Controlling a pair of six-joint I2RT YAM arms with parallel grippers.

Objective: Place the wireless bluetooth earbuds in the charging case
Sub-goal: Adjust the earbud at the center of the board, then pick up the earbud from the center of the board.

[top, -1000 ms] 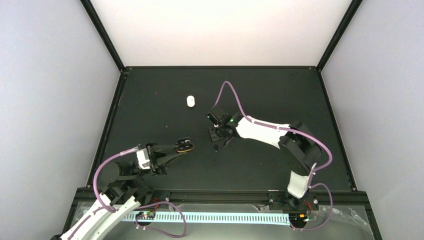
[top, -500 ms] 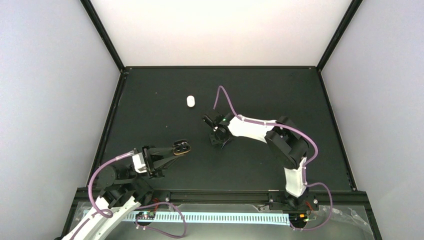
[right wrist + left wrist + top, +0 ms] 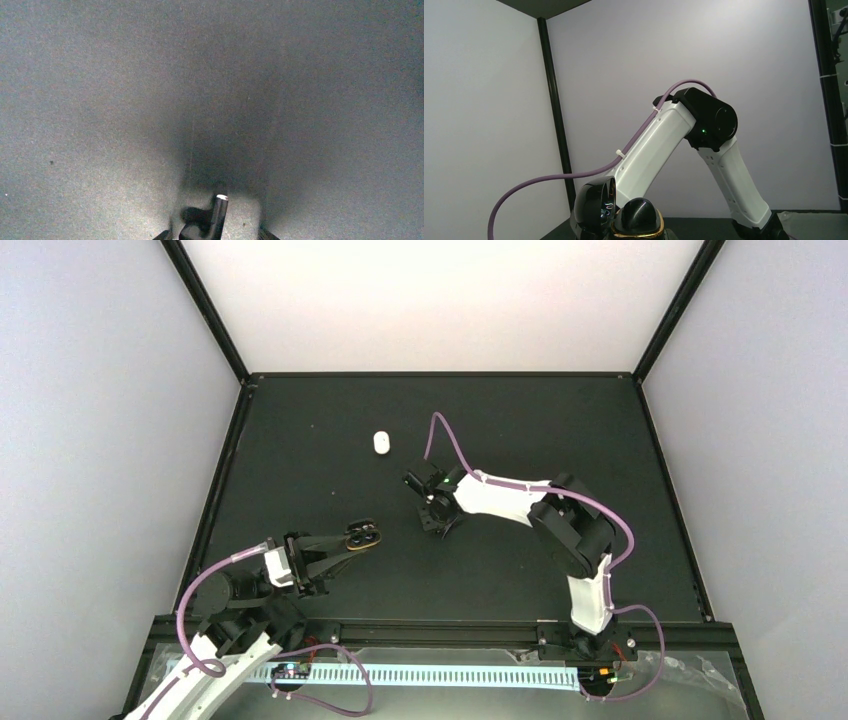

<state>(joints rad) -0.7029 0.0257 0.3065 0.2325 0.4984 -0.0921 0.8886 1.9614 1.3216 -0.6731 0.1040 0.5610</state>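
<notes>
Fingers of right gripper [image 3: 436, 520] parted; shifted toward seven o'clock, now straddling tiny black stemmed earbud [image 3: 210, 220], ready to pinch. Left gripper [image 3: 352, 537] clamped on glossy black gold-rimmed charging case [image 3: 638, 216].

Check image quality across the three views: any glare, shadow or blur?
Top external: sharp, back wall blown out white. Left wrist: crisp, glare spots on the glossy charging case. Right wrist: grainy, dark shadow across the table, black earbud slightly soft, low in frame.

We see the back wall [image 3: 440, 300] glowing brightest, side walls [image 3: 100, 440] evenly lit. Up close, the table [image 3: 75, 75] looks grainy and soft, a broad shadow pooling at centre.
</notes>
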